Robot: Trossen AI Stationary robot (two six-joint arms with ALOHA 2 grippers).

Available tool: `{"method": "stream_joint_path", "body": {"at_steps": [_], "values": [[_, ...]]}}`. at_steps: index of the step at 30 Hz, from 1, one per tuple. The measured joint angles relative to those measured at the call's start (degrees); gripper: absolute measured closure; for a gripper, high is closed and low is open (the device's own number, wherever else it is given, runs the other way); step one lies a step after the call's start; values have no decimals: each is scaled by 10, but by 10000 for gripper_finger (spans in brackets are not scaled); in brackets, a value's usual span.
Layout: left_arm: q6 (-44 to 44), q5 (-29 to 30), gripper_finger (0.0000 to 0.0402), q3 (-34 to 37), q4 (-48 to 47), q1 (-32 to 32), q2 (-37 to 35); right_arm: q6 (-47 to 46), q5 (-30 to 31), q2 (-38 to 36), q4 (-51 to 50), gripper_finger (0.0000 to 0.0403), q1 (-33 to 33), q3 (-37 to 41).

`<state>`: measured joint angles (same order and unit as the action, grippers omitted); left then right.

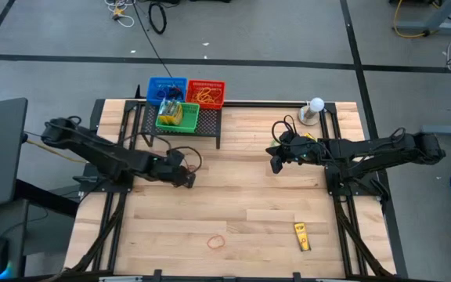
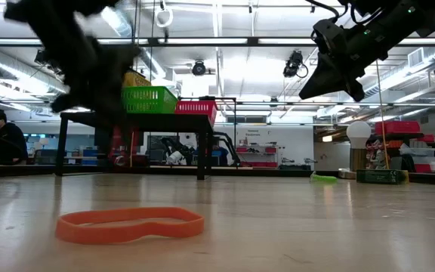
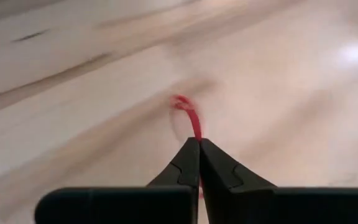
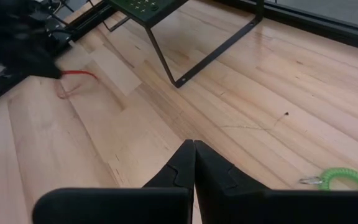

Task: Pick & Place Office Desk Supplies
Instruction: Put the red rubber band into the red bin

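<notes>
Nearest the front edge of the wooden table [image 1: 241, 235] lie two unclaimed supplies: an orange rubber band [image 1: 217, 241], a thin loop lying flat, and to its right a small yellow crayon box [image 1: 301, 236].

The band looks light, limp and grippy; it should deform under any pinch, so the best hold is across one strand of the loop, pressed close to the planks. The box appears to be stiff card, light, with flat faces; a grip across its narrow width should serve.

Mid-table on the left, the left gripper [image 3: 199, 144] has its fingers pressed together on a red rubber band [image 3: 189, 115], a strand of which trails from the tips. The loop hangs slack, confirming soft material.

Mid-table on the right, the right gripper [image 4: 194, 144] hovers above the boards, fingers together and holding nothing. A green coiled cord [image 4: 344, 178] lies on the table near it.

At the far edge, a black metal stand [image 1: 180, 129] carries a green basket [image 1: 178, 116], with a blue basket [image 1: 166, 88] and a red basket [image 1: 206, 93] behind, each already holding supplies. A white ball on a round base [image 1: 313, 110] stands at far right.
</notes>
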<state>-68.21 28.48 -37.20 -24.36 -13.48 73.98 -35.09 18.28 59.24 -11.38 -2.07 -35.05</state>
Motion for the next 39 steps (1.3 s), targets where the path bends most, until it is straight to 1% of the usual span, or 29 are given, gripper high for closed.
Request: {"method": "stream_joint_path", "body": {"at_steps": [4, 7, 11, 16, 18, 21, 25, 27, 31, 34, 36, 39], "values": [[55, 8, 398, -55, 0, -32, -41, 0, 0, 0, 0, 396, 0, 0], [107, 31, 398, -113, 1, -20, -56, 0, 0, 0, -1, 396, 0, 0], [194, 56, 399, -201, -8, 43, -56, 0, 0, 0, 0, 396, 0, 0], [303, 55, 399, -291, -6, 172, -53, 0, 0, 0, 0, 396, 0, 0], [355, 36, 399, -316, -2, 227, -46, 0, 0, 0, 0, 396, 0, 0], [421, -15, 399, -332, 19, 307, -31, 0, 0, 0, 0, 396, 0, 0], [461, -109, 399, -339, 46, 402, 3, 0, 0, 0, 1, 396, 0, 0], [481, -140, 399, -339, 50, 436, 29, 0, 0, 0, 2, 396, 0, 0], [511, -192, 399, -339, 74, 486, 82, 0, 0, 0, 4, 396, 0, 0], [516, -210, 396, -339, 74, 509, 113, 0, 0, 0, 4, 396, 0, 0], [516, -222, 385, -339, 73, 519, 125, 0, 0, 0, 4, 396, 0, 0], [517, -239, 358, -339, 68, 526, 127, -1, -1, 0, 4, 396, 0, 0]]}}
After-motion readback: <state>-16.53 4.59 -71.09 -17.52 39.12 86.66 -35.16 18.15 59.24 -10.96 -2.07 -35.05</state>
